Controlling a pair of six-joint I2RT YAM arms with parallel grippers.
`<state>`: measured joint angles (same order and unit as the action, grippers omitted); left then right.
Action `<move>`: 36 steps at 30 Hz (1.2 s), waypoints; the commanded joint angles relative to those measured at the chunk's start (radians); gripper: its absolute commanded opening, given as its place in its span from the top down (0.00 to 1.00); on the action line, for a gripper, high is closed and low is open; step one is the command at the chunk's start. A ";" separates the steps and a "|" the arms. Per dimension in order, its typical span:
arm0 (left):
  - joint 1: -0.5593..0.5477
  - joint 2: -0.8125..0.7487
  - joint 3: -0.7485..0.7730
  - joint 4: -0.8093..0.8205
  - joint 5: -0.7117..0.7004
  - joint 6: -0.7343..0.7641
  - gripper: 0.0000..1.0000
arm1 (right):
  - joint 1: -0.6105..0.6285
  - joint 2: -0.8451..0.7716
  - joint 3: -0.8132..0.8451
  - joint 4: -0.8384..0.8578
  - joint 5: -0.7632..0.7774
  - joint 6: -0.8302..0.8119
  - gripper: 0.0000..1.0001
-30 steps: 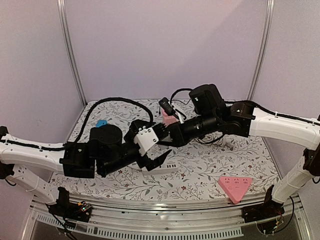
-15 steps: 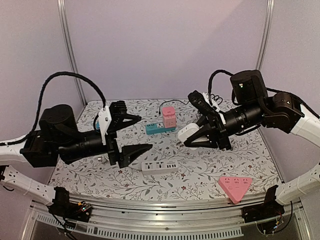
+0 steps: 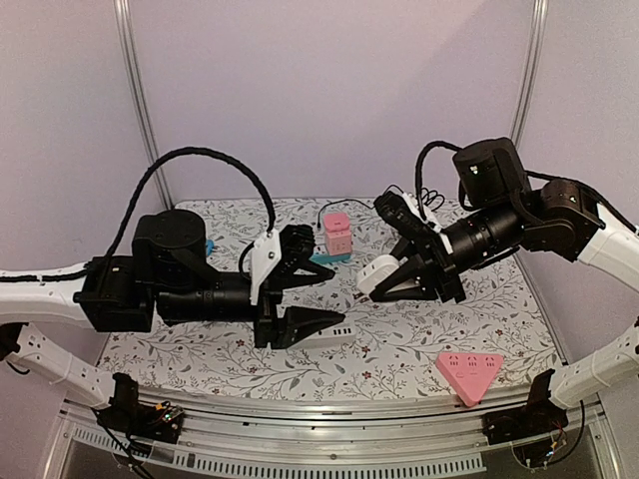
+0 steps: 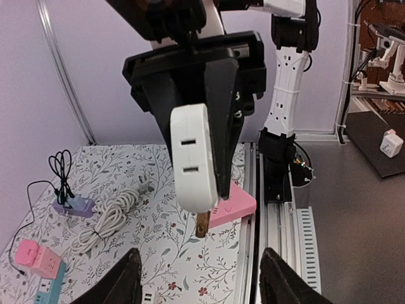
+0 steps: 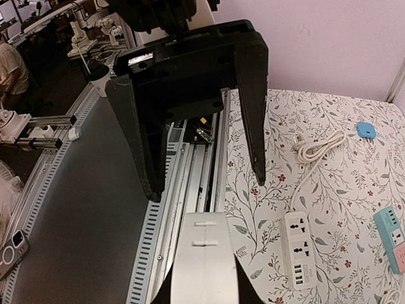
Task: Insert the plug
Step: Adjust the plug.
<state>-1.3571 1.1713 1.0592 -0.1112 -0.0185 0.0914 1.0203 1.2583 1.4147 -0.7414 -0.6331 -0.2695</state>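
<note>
Top external: the left gripper [image 3: 337, 291], jaws apart and empty, has swung in toward the plug [image 3: 375, 269] clamped by the right gripper [image 3: 391, 278], above the strip [image 3: 340, 332], insertion still ahead.

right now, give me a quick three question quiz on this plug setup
1. True or false: the right fingers are shut on the white plug.
2. The pink socket block at the front right is: A round, B triangular, C square?
3. Fill in: the left fingers are ____ and empty.
Key: 1 true; 2 B; 3 open.
</note>
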 commanded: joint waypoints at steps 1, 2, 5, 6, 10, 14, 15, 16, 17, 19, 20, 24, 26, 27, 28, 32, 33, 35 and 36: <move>-0.008 0.007 -0.028 0.143 0.037 -0.056 0.38 | 0.004 0.006 0.017 0.009 -0.026 -0.015 1.00; -0.008 0.019 -0.024 0.149 0.032 -0.064 0.38 | 0.005 0.008 0.017 0.012 -0.029 -0.017 1.00; -0.008 0.046 0.002 0.153 0.033 -0.081 0.41 | 0.007 0.013 0.015 0.011 -0.031 -0.020 1.00; -0.008 0.051 0.008 0.161 0.033 -0.084 0.44 | 0.006 0.012 0.014 0.012 -0.032 -0.020 1.00; -0.008 0.062 0.016 0.181 0.029 -0.086 0.55 | 0.010 0.010 0.010 0.013 -0.038 -0.021 1.00; -0.008 0.075 0.026 0.180 0.052 -0.087 0.58 | 0.013 0.000 0.001 0.015 -0.034 -0.020 1.00; -0.009 0.080 0.033 0.178 0.057 -0.088 0.58 | 0.014 -0.002 -0.001 0.016 -0.033 -0.020 1.00; -0.008 0.087 0.043 0.171 0.060 -0.088 0.59 | 0.014 -0.004 -0.003 0.016 -0.032 -0.020 1.00; -0.008 0.095 0.053 0.163 0.060 -0.087 0.61 | 0.016 -0.007 -0.005 0.017 -0.031 -0.020 1.00; -0.008 0.104 0.066 0.161 0.057 -0.088 0.67 | 0.016 -0.009 -0.008 0.017 -0.031 -0.020 1.00; -0.008 0.107 0.067 0.165 0.057 -0.088 0.69 | 0.016 -0.010 -0.009 0.017 -0.032 -0.020 1.00; -0.008 0.118 0.070 0.174 0.068 -0.088 0.86 | 0.018 -0.008 -0.010 0.020 -0.036 -0.020 1.00; -0.007 0.124 0.079 0.159 0.074 -0.088 1.00 | 0.017 -0.008 -0.010 0.020 -0.036 -0.020 1.00; -0.007 0.127 0.084 0.144 0.074 -0.088 1.00 | 0.017 -0.007 -0.010 0.021 -0.036 -0.020 1.00; -0.007 0.128 0.086 0.136 0.077 -0.087 1.00 | 0.018 -0.007 -0.010 0.022 -0.035 -0.021 1.00; -0.007 0.106 0.063 0.150 0.043 -0.085 1.00 | 0.018 -0.012 -0.011 0.022 -0.017 -0.019 0.97; -0.007 0.088 0.046 0.174 0.027 -0.083 1.00 | 0.018 -0.016 -0.011 0.024 -0.012 -0.017 0.83; -0.003 0.045 -0.007 0.243 0.008 -0.082 1.00 | 0.018 -0.029 -0.016 0.039 0.007 0.004 0.46; 0.000 0.024 -0.034 0.279 -0.011 -0.082 1.00 | 0.018 -0.038 -0.021 0.050 0.017 0.019 0.37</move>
<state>-1.3567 1.2667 1.1030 0.0608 0.0254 -0.0151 1.0317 1.2556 1.4124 -0.7311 -0.6453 -0.2947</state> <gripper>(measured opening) 0.120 0.404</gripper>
